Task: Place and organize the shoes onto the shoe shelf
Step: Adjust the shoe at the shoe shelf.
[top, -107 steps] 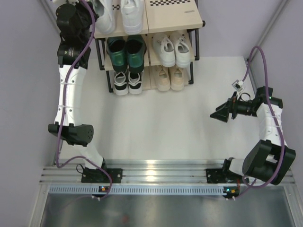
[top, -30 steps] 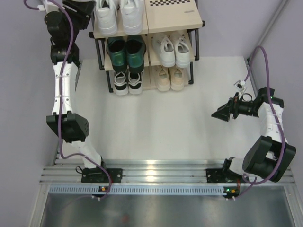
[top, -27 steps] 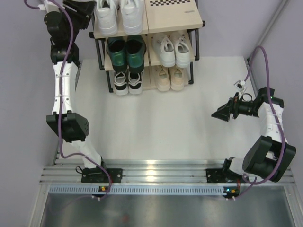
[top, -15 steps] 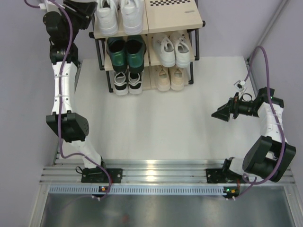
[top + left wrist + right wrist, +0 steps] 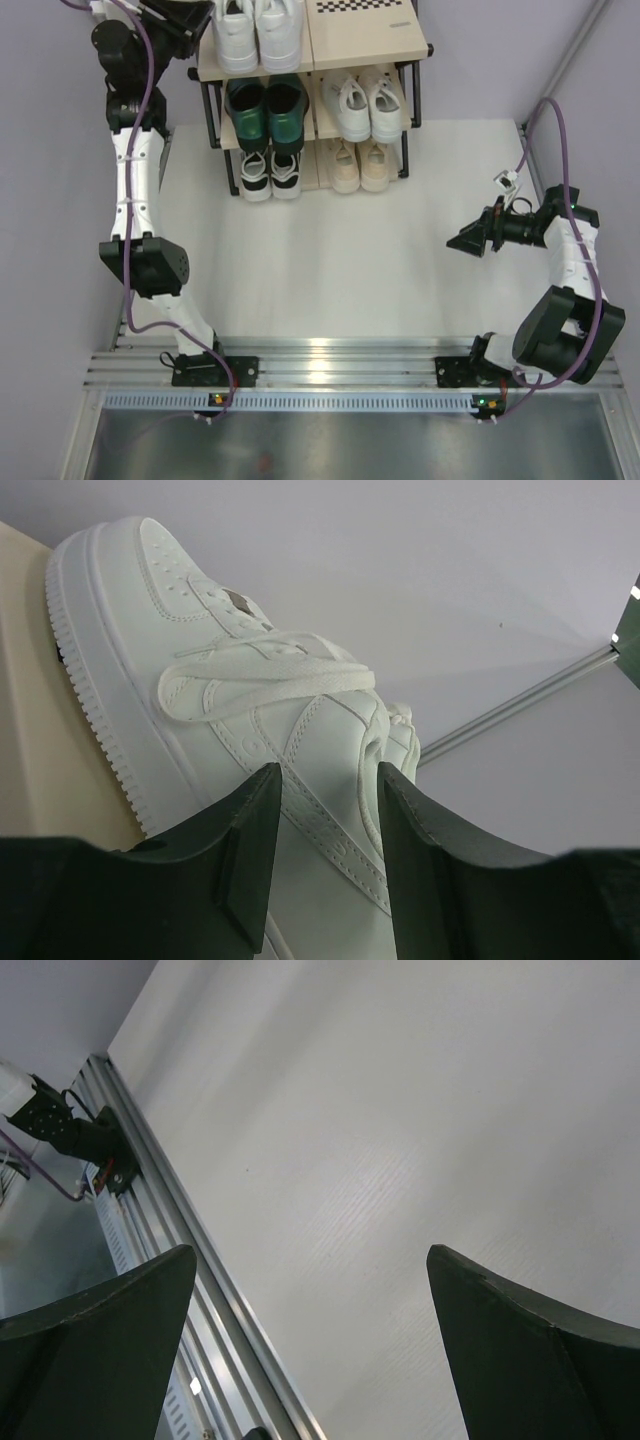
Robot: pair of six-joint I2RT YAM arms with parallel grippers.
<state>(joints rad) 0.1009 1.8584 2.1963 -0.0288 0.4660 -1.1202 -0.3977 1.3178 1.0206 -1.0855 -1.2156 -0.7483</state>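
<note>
The shoe shelf (image 5: 365, 30) stands at the back with all the shoes on it. A white sneaker pair (image 5: 258, 30) is on the top board. Below are dark green heeled shoes (image 5: 265, 108) and a second white pair (image 5: 365, 105). The bottom tier holds black-and-white sneakers (image 5: 270, 172) and beige sneakers (image 5: 360, 165). My left gripper (image 5: 200, 18) is at the top pair's left side. In the left wrist view the left gripper (image 5: 330, 775) has its jaws half apart, tips against the side of the left white sneaker (image 5: 230, 690), clamping nothing. My right gripper (image 5: 458, 243) hangs wide open over the floor, empty (image 5: 310, 1260).
The purple left wall (image 5: 40, 200) runs close beside my raised left arm. The white floor (image 5: 330, 260) lies between the shelf and the aluminium rail (image 5: 330, 365) at the near edge. That rail (image 5: 200, 1260) also shows under the right gripper.
The left white sneaker on the top board has slid a little right toward its mate, and my left gripper has followed it. The right arm has not moved.
</note>
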